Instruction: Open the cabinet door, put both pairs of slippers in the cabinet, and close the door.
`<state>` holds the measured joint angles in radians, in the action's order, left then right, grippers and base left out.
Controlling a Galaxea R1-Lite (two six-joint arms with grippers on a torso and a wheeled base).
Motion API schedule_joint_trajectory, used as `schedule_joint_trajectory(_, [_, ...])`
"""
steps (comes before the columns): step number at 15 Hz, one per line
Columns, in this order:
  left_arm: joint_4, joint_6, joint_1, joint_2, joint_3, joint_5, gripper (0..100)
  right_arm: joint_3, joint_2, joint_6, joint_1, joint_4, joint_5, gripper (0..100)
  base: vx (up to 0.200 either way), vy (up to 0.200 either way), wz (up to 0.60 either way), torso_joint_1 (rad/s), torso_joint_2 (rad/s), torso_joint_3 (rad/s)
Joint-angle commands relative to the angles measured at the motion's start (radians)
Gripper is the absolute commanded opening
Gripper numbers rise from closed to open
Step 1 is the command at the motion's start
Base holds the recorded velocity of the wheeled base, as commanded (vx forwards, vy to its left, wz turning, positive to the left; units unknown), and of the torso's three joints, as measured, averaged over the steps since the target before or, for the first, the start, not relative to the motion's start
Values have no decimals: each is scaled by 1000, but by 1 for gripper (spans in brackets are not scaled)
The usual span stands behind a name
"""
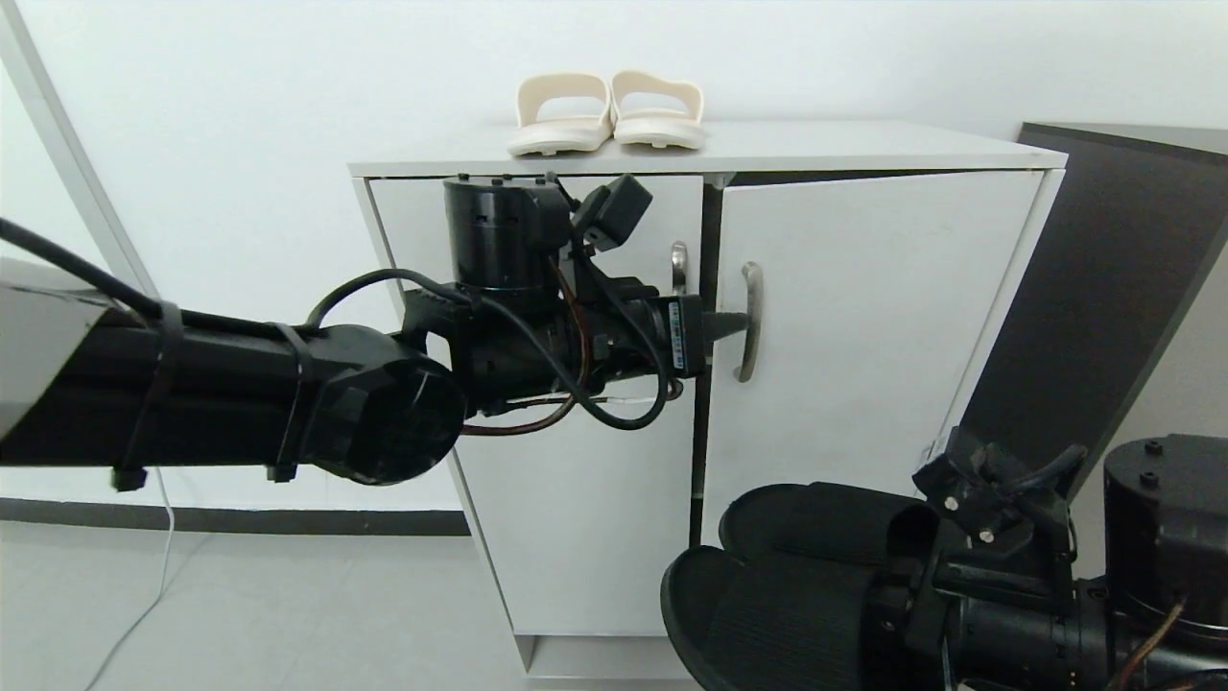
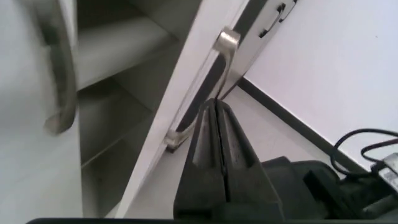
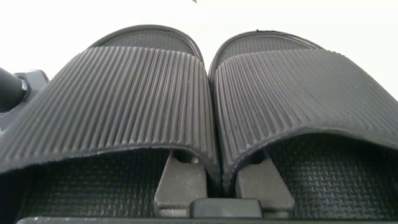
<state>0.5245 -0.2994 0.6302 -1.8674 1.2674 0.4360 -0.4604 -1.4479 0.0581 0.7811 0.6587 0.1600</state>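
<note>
A white cabinet (image 1: 863, 384) has its right door ajar, with a dark gap beside the left door. My left gripper (image 1: 721, 326) is shut, its joined tips tucked in at the right door's metal handle (image 1: 749, 321). In the left wrist view the left gripper (image 2: 216, 118) reaches behind that handle (image 2: 208, 81), and shelves (image 2: 118, 43) show inside. A cream pair of slippers (image 1: 606, 113) rests on the cabinet top. My right gripper (image 3: 221, 186) is shut on the black pair of slippers (image 3: 205, 93), pinching their inner edges, low to the cabinet's right (image 1: 806, 566).
The left door's handle (image 1: 678, 267) sits just beyond my left wrist. A dark panel (image 1: 1103, 288) leans against the wall right of the cabinet. Grey floor lies to the cabinet's left, where a thin cable (image 1: 144, 595) hangs down.
</note>
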Motion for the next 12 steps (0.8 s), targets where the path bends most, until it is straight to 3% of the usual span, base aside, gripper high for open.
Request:
schedule_joint_trajectory(1, [55, 0, 11, 102, -126, 0, 0, 2, 7, 0, 0, -1, 1, 0, 0, 0, 0, 0, 0, 0])
schedule_joint_trajectory(3, [103, -7, 6, 157, -191, 1, 0, 2, 4, -1, 0, -1, 0, 0, 0, 0, 0, 0, 0, 0])
schedule_joint_trajectory(6, [154, -9, -53, 131, -181, 4, 0, 0, 3, -1, 0, -1, 0, 0, 0, 0, 0, 0, 0, 0])
schedule_joint_trajectory(12, [187, -20, -83, -30, -13, 0, 0, 6, 6, -24, 0, -1, -4, 0, 0, 0, 0, 0, 0, 0])
